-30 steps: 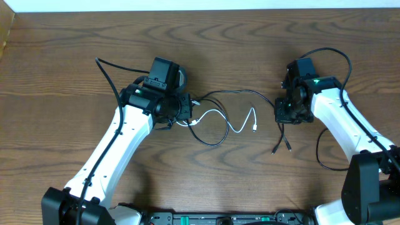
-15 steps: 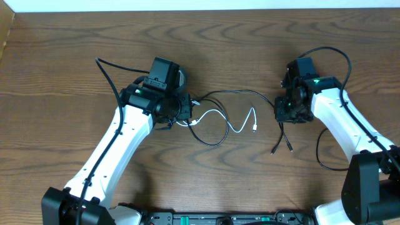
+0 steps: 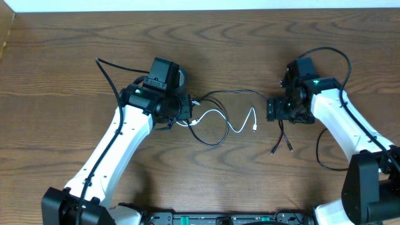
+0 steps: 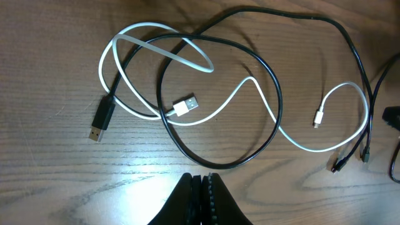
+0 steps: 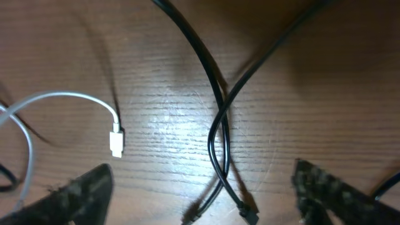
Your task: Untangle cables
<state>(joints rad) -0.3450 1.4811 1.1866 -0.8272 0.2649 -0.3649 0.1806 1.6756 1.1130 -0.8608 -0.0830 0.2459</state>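
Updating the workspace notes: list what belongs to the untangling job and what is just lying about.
Job:
- white cable
- black cables, overlapping the white one

Just there:
- thick arm cords
- wooden table
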